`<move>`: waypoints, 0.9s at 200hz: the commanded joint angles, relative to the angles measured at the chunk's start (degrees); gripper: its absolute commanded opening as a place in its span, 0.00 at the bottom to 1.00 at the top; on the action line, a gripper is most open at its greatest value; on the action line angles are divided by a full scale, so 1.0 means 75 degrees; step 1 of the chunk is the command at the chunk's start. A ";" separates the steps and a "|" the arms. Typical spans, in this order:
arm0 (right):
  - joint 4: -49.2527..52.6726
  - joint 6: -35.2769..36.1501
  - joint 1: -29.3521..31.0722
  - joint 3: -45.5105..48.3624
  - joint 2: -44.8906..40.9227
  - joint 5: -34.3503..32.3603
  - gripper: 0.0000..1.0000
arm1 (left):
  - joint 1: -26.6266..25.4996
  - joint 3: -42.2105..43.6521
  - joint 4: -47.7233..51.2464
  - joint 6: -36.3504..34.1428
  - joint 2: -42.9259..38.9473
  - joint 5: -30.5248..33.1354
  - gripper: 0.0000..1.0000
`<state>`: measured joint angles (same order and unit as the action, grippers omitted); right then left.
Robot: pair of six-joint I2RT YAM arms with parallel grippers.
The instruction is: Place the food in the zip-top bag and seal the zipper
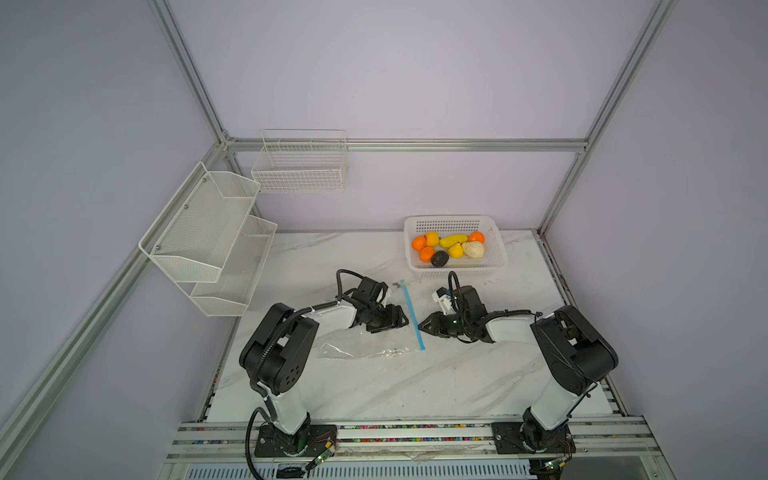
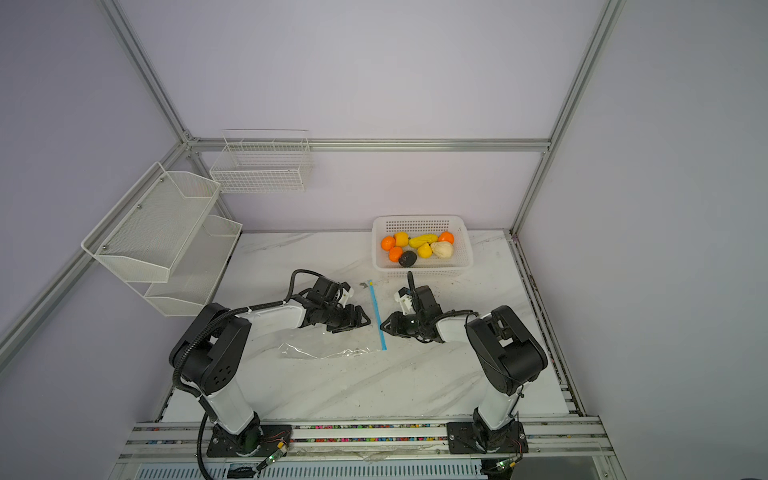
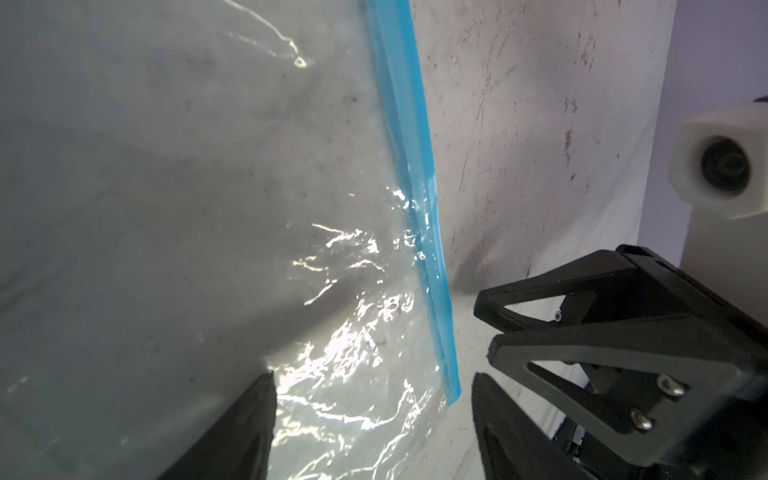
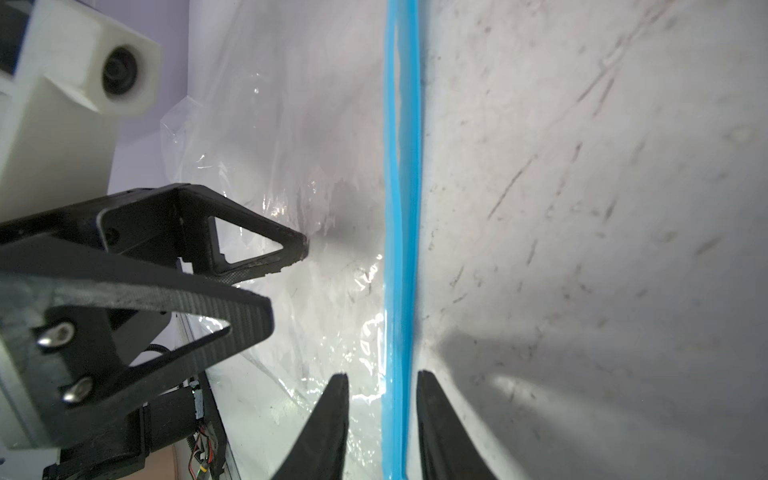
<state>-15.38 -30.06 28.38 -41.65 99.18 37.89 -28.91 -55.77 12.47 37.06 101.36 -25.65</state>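
Note:
The zip-top bag [image 1: 357, 349] [image 2: 320, 351] lies flat and clear on the marble table between both arms. Its light-blue zipper [image 1: 412, 316] [image 2: 377, 316] runs front to back along the bag's right edge, with a small yellowish slider [image 1: 402, 282] at the far end. My left gripper [image 1: 404, 322] [image 3: 374, 386] is open, and its fingers straddle the bag's corner and the strip's end [image 3: 451, 386]. My right gripper [image 1: 420, 325] [image 4: 382, 378] faces it, jaws narrowly apart on either side of the zipper [image 4: 401, 249]. The food [image 1: 451, 247] [image 2: 419, 248], orange, yellow, cream and dark pieces, lies in the basket.
The white perforated basket [image 1: 453, 218] stands at the back right of the table. A two-tier white mesh rack [image 1: 208, 241] hangs on the left wall. A wire basket [image 1: 301, 166] hangs on the back wall. Aluminium frame posts stand at the table's corners.

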 commanded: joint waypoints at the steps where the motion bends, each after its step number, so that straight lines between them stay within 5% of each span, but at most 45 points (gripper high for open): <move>1: -0.0553 -0.0381 -0.0007 0.0032 0.0218 0.0306 0.31 | 0.0022 0.0480 0.0423 0.0108 0.0213 0.0099 0.74; 180: -0.1379 -0.1000 -0.0008 0.0312 0.0271 0.0863 0.26 | 0.0022 0.0680 0.0279 0.0233 0.0139 0.0115 0.74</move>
<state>-22.50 -35.59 28.38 -40.34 102.13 42.61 -28.91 -54.08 8.93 37.98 101.16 -26.89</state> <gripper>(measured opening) 0.263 0.739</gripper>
